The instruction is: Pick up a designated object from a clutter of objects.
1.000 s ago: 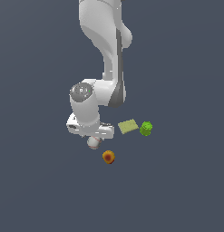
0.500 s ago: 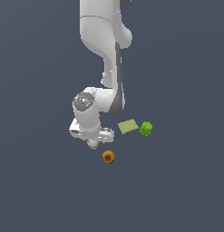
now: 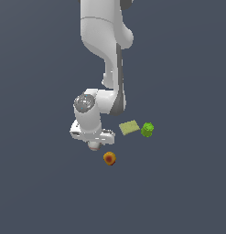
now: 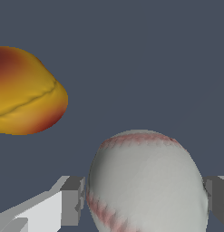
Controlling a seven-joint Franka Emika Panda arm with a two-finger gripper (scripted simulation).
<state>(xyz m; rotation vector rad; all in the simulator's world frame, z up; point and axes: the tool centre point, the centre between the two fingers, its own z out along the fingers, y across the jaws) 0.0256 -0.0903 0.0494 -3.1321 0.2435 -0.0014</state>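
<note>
The white baseball (image 4: 147,181) with red stitching lies on the grey floor, and only its lower edge (image 3: 93,146) shows under the hand in the exterior view. My gripper (image 3: 93,144) is down over it. In the wrist view my gripper (image 4: 145,201) is open, with one finger (image 4: 72,201) on each side of the ball, very close to it. The orange-red ball (image 3: 110,158) lies just to the exterior view's right of the baseball, nearer the camera, and also shows in the wrist view (image 4: 25,90).
A flat pale yellow-green pad (image 3: 129,127) and a bright green blocky piece (image 3: 147,129) lie side by side to the exterior view's right of my hand. The plain dark grey floor (image 3: 41,192) lies all around.
My hand has come down lower over the baseball, which is now mostly hidden under it in the exterior view. The other objects have not moved.
</note>
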